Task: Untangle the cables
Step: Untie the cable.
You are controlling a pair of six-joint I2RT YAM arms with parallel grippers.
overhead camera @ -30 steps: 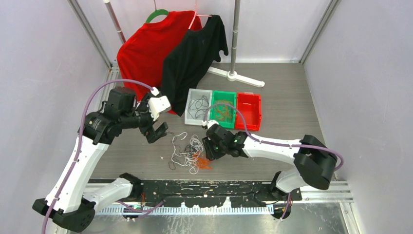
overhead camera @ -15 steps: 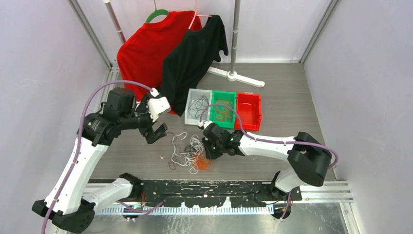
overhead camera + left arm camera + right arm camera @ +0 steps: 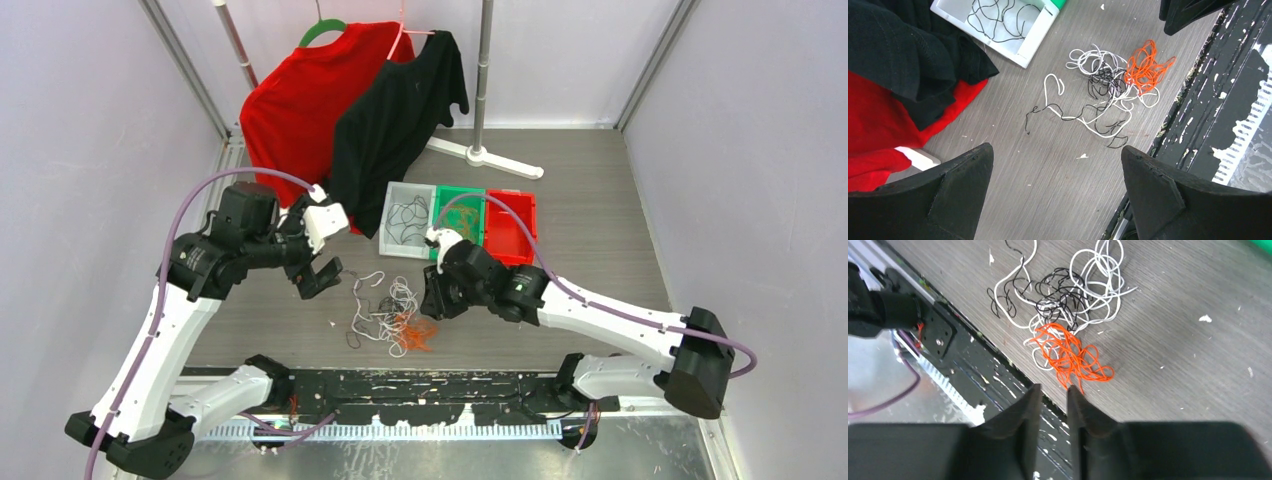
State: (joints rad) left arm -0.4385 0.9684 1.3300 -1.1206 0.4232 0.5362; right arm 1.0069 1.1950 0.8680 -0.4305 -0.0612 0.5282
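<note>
Cables point(image 3: 393, 318) in white, black and orange lie knotted on the table point(image 3: 590, 220), low in the middle of the top view, just above the black base rail point(image 3: 430, 385). Higher up, a grey bin point(image 3: 392, 232), a green bin point(image 3: 458, 250) and a red bin point(image 3: 512, 228) stand in a row. A black shirt point(image 3: 400, 110) and a red shirt point(image 3: 295, 110) hang at upper left.

The left fingers point(image 3: 955, 195), spread wide, hang left of the heap. The right fingers point(image 3: 1023, 415), closed to a slit, hover at the edge of the orange loops; I cannot tell whether a strand is caught. Open table stretches right of the heap.
</note>
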